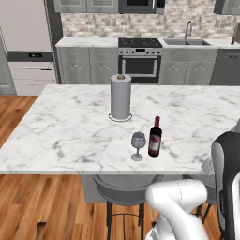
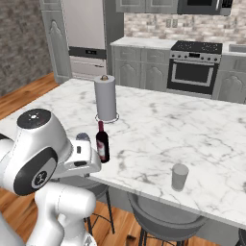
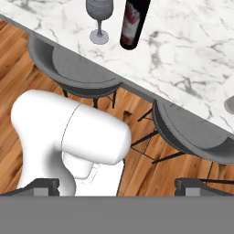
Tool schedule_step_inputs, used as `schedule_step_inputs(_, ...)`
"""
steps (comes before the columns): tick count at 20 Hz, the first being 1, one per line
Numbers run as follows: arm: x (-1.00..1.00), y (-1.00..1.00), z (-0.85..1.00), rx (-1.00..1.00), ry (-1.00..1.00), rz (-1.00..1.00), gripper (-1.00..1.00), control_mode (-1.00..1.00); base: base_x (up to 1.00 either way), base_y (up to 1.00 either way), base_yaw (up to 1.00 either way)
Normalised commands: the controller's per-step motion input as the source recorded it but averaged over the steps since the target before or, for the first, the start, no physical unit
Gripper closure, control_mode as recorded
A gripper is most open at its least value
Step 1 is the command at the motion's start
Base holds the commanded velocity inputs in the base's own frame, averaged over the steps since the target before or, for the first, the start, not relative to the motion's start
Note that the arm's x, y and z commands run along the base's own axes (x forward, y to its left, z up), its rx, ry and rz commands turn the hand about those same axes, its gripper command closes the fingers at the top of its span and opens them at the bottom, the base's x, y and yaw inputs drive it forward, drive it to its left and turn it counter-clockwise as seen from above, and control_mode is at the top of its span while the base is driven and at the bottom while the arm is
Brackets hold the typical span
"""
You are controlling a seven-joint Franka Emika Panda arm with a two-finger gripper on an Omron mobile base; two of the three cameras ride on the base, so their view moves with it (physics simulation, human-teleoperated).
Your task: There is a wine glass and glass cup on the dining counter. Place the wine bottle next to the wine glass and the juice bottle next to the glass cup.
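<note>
Fingertips [image 3: 45,183] rise dark at the bottom of the hand view, spread wide apart with nothing between them, so the gripper [image 3: 117,183] is open and empty. It is drawn back off the dining counter [image 3: 183,50], looking down over its edge at wood floor and two grey stools [image 3: 77,75]. Well ahead of the fingers, past the counter edge, the wine bottle [image 3: 132,23] stands upright just beside the wine glass [image 3: 99,20], close but apart. The left base view shows the same pair, glass [image 1: 138,146] and bottle [image 1: 155,137], side by side near the front edge, with a paper towel roll [image 1: 121,97] farther back. So the first half of the task looks done. Farther along the edge stands the glass cup [image 2: 179,177], alone, with bare marble around it. I cannot find the juice bottle anywhere on this counter. Fetching it and setting it by the cup is what remains.
</note>
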Motion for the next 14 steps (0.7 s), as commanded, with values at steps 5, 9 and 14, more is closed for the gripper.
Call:
schedule_step_inputs(5, 0.00, 0.00, 0.00, 0.00, 0.00, 0.00, -1.00, -1.00, 0.00, 0.00, 0.00)
schedule_step_inputs(9, 0.00, 0.00, 0.00, 0.00, 0.00, 0.00, -1.00, 1.00, -0.22, 0.00, -0.01)
schedule_step_inputs(14, 0.00, 0.00, 0.00, 0.00, 0.00, 0.00, -1.00, 1.00, -0.52, 0.00, -0.06)
